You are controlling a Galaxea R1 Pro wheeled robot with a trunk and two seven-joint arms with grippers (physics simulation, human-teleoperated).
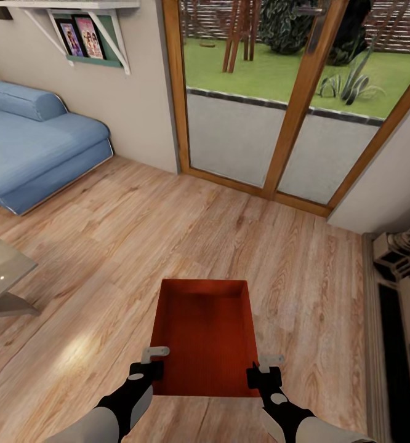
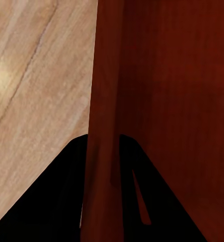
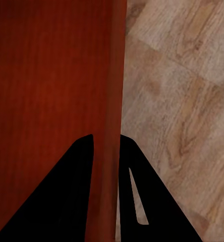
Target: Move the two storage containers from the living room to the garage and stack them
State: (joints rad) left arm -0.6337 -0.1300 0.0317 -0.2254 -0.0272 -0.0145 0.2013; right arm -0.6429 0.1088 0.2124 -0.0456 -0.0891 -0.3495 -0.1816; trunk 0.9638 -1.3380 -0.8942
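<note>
I hold one orange-red storage container [image 1: 205, 335] at 12 o'clock over the light wood floor [image 1: 106, 246]: left gripper [image 1: 148, 363] pinches its left wall, right gripper [image 1: 265, 369] pinches its right wall.

The head view looks forward and steeply down from above the orange-red container [image 1: 205, 332], which sits low in the middle of the picture, over the wood plank floor [image 1: 137, 234]. Beyond the container stand the glass doors [image 1: 279, 123], and the blue sofa [image 1: 32, 147] lies far off to its left. The left wrist view sits very close against the container's left wall [image 2: 104, 126], looking along it, with the container's inside on 1 side and floor [image 2: 36, 91] on the other. The right wrist view does the same at the right wall [image 3: 112, 101]. All 3 views share the container and the floor.
</note>
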